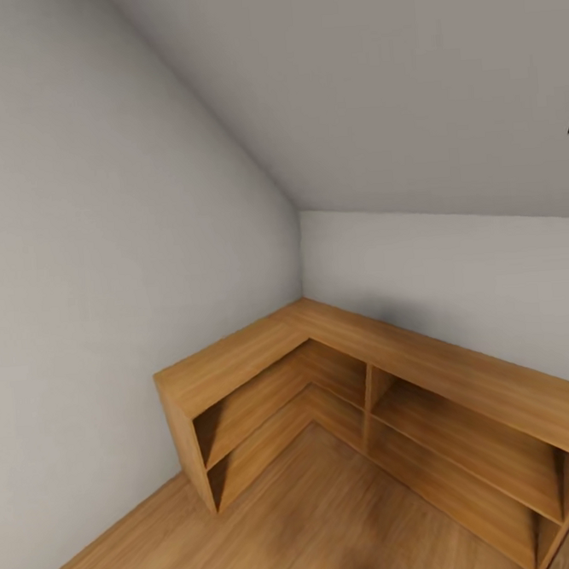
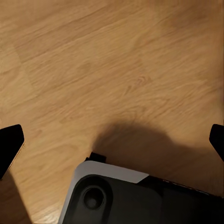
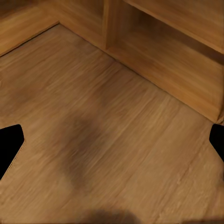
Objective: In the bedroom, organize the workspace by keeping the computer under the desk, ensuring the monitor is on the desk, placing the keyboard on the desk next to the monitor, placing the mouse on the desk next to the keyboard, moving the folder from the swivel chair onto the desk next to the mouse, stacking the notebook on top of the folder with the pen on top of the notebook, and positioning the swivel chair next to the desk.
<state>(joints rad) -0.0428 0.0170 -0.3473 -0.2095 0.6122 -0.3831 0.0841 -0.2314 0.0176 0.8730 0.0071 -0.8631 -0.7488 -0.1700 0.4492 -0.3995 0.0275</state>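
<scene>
A corner of the room is faced in the head view: a low L-shaped wooden shelf unit point(image 1: 360, 373) is set against two plain grey walls point(image 1: 101, 230) under a sloped ceiling, on a wooden floor point(image 1: 320, 521). No desk, chair, folder or other item of the task is to be seen, so their places cannot be told. In the left wrist view the left pincer point(image 2: 112, 140) is held wide apart above bare floor, with part of the robot's base point(image 2: 121, 196) beneath. The right pincer point(image 3: 112, 142) is likewise spread and holds nothing, near the shelf's foot. By judgement, the folder will be light, flat and slippery, and is best pinched at an overhanging edge.
</scene>
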